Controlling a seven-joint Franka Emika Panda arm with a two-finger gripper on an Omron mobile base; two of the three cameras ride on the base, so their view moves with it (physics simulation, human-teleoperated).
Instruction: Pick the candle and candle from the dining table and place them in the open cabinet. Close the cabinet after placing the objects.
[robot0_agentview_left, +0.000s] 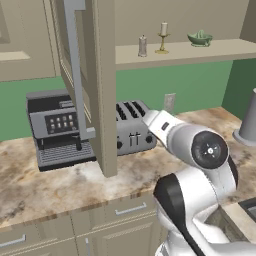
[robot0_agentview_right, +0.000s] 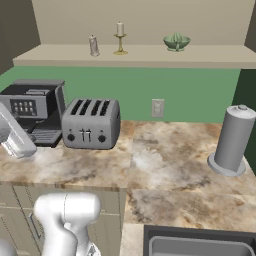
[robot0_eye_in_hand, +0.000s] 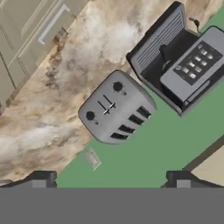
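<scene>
I see both candles on the cabinet (robot0_agentview_left: 95, 75) shelf — taper (robot0_agentview_right: 120, 37) beside stub (robot0_agentview_right: 93, 46), door open. Jaws spread, empty, in front of the toaster (robot0_eye_in_hand: 114, 109) on the surface (robot0_agentview_right: 165, 155).

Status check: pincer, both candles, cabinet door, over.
Pincer open, empty, in front of toaster. Taper candle and stubby candle on shelf beside green bowl. Cabinet door open, swung over coffee machine.

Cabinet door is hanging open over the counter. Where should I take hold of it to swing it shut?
Grip the long vertical bar handle on the cabinet door, around mid-height, with the open tool spanning the bar sideways. Come from the door's outer face: the bar stands off the panel, leaving room behind for a fingertip.
</scene>
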